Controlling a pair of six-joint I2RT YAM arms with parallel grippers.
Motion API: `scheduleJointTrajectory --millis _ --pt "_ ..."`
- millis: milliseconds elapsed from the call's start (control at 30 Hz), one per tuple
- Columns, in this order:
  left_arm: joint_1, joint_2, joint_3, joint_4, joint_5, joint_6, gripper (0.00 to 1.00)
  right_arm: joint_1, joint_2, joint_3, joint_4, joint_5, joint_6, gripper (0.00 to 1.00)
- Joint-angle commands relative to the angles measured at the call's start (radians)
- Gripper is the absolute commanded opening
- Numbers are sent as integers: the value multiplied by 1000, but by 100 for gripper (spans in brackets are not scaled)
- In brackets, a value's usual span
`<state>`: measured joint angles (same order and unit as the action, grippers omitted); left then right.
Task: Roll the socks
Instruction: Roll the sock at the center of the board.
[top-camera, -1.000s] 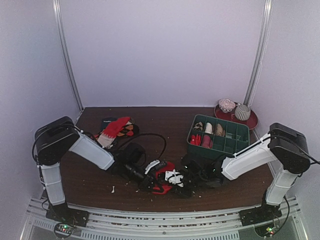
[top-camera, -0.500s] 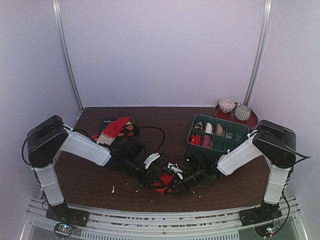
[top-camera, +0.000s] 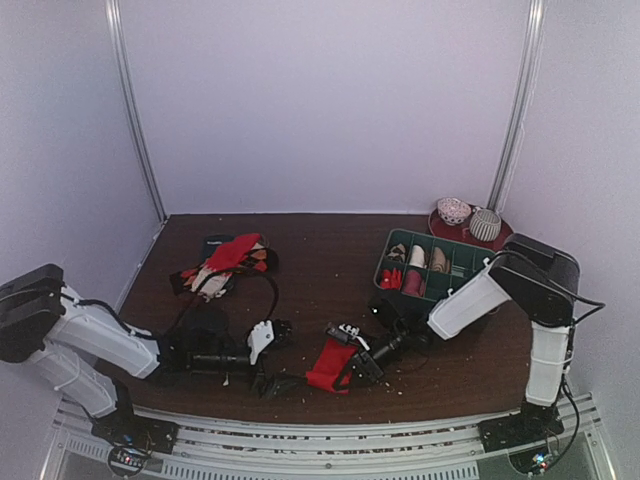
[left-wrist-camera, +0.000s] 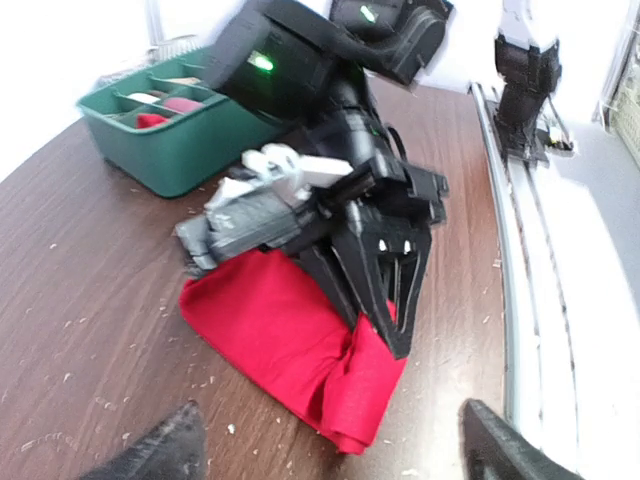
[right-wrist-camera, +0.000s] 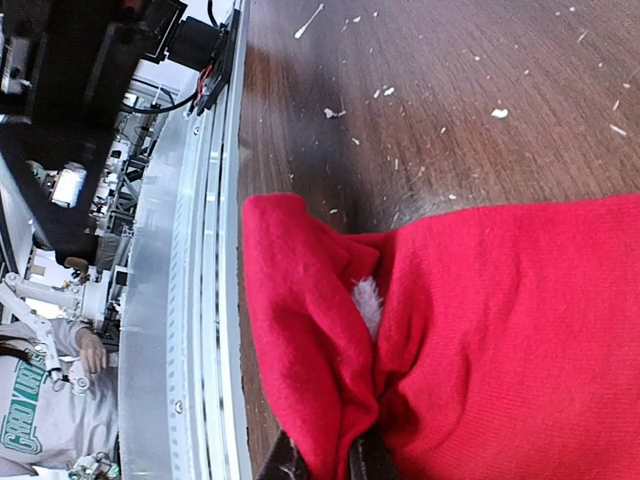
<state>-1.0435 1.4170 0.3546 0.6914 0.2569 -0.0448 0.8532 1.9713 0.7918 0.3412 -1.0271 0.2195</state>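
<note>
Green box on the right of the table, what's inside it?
The green box holds red rolls in its near left compartments and pale rolls behind them. The right compartments look bare, though the right arm covers its near corner.

The sock (left-wrist-camera: 285, 335) is bright red, the tray (left-wrist-camera: 170, 152) dark green.

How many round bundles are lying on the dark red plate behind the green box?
2. A pale patterned round bundle lies on the left part of the dark red round plate; a grey striped round bundle lies right of it. Another could be hidden behind them.
</note>
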Motion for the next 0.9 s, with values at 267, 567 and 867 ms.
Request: scheduleJointTrajectory --millis 267,567,867 --pt "-24 352 113 274 155 62 69 -25 134 -51 -364 124 -30 7" --pt "-24 446 155 235 212 29 46 -41 152 -33 -383 121 -42 7" --pt "-24 476 160 216 226 20 30 -46 165 -27 -389 121 -44 7"
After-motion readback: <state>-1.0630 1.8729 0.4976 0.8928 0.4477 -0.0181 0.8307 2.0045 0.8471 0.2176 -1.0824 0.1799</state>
